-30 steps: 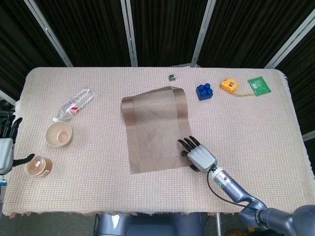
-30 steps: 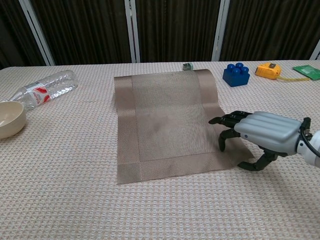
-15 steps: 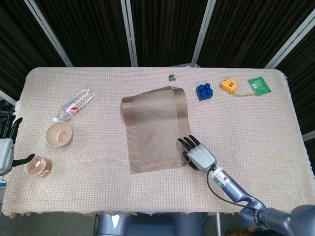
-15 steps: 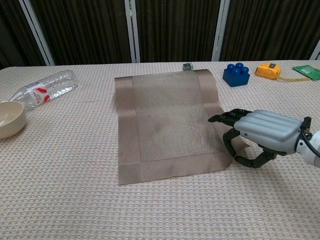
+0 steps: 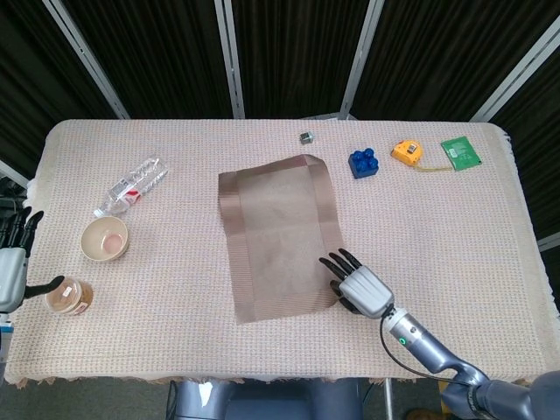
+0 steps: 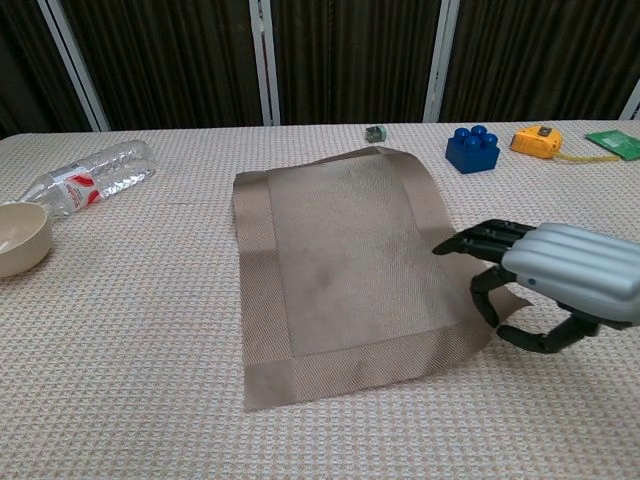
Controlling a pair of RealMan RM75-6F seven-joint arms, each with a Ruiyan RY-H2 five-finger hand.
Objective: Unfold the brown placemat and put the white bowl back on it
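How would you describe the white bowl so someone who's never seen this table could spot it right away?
Start at the flat brown woven placemat in the middle of the table and look far left. Near the table's left edge, just below the crushed clear plastic bottle, sits the round cream-white bowl. It is open and empty, unlike the smaller container below it.

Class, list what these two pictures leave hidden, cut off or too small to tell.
- Right hand, chest view: its own fingers hide whether it pinches the placemat corner.
- Left hand, head view: cut off by the left edge, missing from the chest view.
- Bowl, chest view: cut off by the left edge.
- Small grey thing: too small to identify.
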